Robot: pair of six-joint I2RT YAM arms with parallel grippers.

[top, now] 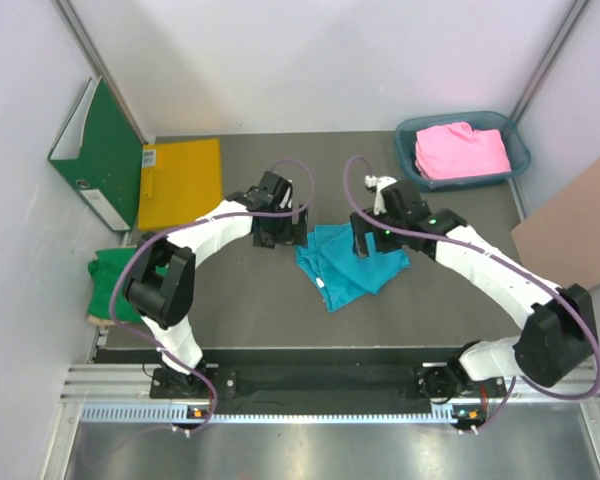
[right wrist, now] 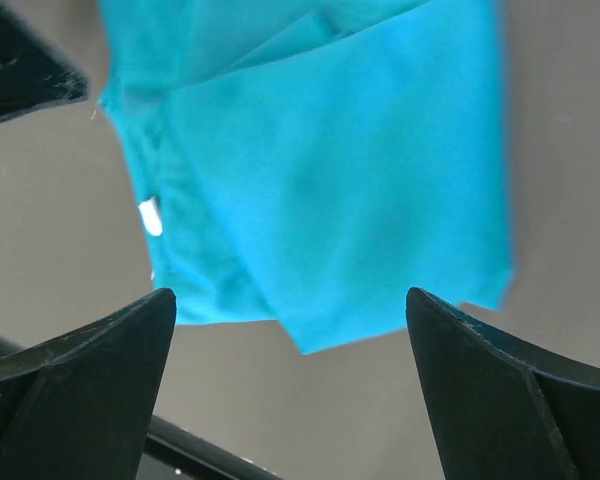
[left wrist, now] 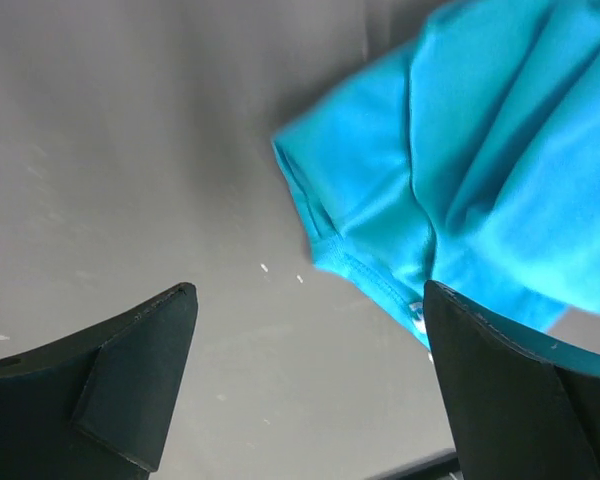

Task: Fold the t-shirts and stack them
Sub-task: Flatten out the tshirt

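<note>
Lying crumpled at the centre of the top view, on the dark table [top: 230,300]: turquoise t-shirt [top: 348,262]. Poised just left of it, left gripper [top: 280,232], fingers spread wide and empty; over its upper right edge, right gripper [top: 372,243], likewise wide apart, clasping nothing. Upper right: pink t-shirt [top: 462,150] in blue basket [top: 407,150]. Left edge: green t-shirt [top: 110,275], below green binder [top: 100,155] and yellow envelope [top: 180,185].

My top camera looks down from above and behind the left arm [top: 205,232] and right arm [top: 480,270], taking in the whole table [top: 240,295]. Both wrist cameras face down, close over it, jaws framing each view; all three share the turquoise t-shirt [top: 345,265].
</note>
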